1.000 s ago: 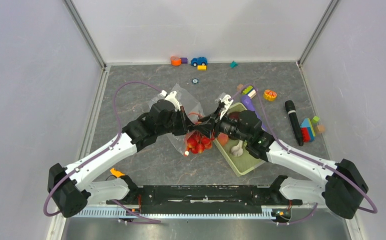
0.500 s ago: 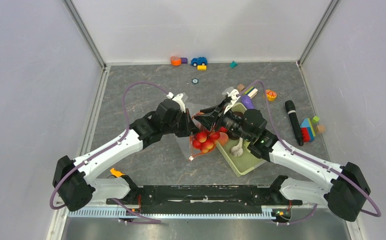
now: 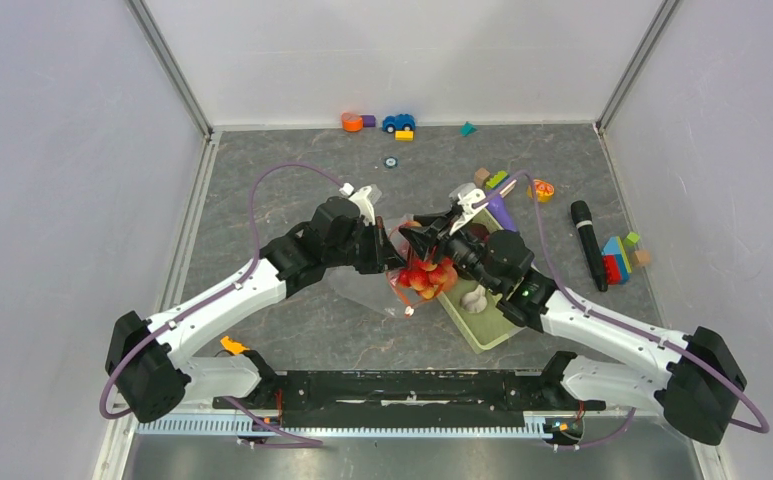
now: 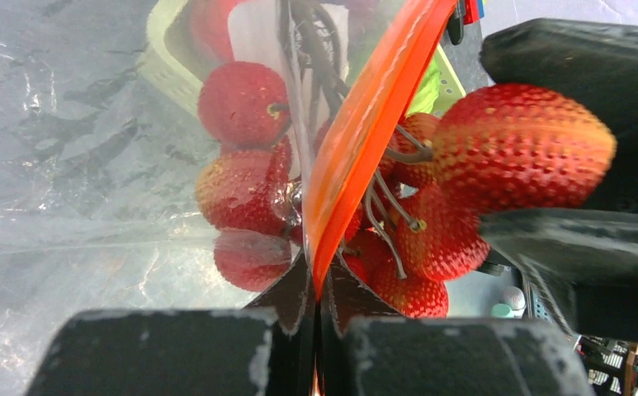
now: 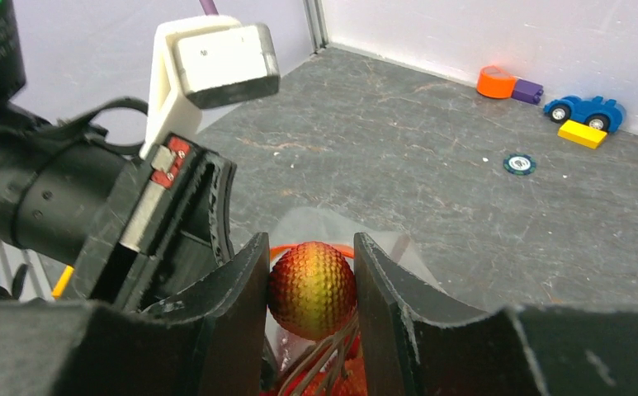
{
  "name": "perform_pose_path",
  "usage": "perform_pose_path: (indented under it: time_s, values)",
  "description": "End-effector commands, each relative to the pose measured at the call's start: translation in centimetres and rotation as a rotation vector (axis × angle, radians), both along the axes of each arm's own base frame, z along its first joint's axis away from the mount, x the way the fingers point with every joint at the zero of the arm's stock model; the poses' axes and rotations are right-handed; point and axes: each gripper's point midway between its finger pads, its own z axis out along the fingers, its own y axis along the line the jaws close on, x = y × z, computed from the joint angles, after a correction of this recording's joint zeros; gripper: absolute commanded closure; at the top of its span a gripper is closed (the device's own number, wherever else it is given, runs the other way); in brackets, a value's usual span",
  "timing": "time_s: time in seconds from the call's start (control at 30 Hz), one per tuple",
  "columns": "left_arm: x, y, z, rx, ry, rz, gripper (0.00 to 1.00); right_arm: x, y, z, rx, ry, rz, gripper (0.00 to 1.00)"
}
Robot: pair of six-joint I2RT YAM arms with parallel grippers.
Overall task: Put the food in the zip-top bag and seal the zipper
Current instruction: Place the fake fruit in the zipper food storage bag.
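Jaws of the left gripper (image 4: pixel 319 301) pinch the zipper (image 4: pixel 365 124); the right gripper (image 5: pixel 309 264) clamps 1 fruit (image 5: pixel 311 293) at the bag (image 4: pixel 68 165) mouth. Over 1 s the bag slid right toward the basket (image 3: pixel 482 335); loading seems unfinished.

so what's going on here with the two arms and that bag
The two arms are bagging toy fruit. The left hand is shut on the red-orange zipper strip of the clear bag, holding that edge of its mouth. The right hand is clamped on one fruit of a bunch of bumpy red fruit, which hangs right at the bag's mouth, beside the green basket. Some fruit show through the plastic. The zipper is not sealed yet.
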Motion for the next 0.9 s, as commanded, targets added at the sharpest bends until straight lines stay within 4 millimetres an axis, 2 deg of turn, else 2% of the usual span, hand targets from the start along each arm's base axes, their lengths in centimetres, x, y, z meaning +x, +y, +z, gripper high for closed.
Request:
perform_pose_path:
  time_s: [0.0,0.17,0.33,0.5,0.67,0.87]
  values:
    - [0.1,-1.2,2.7,-0.08,-0.031,-0.046,0.98,-0.2,-0.8,2.2,0.031,-0.108,-0.026,1.0]
    - [0.3,-1.1,2.9,-0.086,-0.029,-0.03,0.98,-0.2,-1.2,0.4,-0.024,-0.081,-0.054,1.0]
    - [0.6,-0.6,2.9,-0.087,-0.028,-0.007,0.98,-1.9,-0.4,-1.9,-0.1,-0.084,0.056,1.0]
    - [0.7,-0.7,2.9,-0.098,-0.022,-0.01,0.98,-1.8,0.0,-3.1,-0.144,-0.046,0.074,0.92]
    - [0.8,-0.4,3.2,-0.107,-0.024,0.001,0.98,-0.7,0.2,-3.9,-0.2,0.005,0.037,0.62]
    - [1.2,0.4,2.5,-0.097,-0.001,0.041,0.98,-0.7,0.9,-4.2,-0.234,0.052,0.062,0.32]
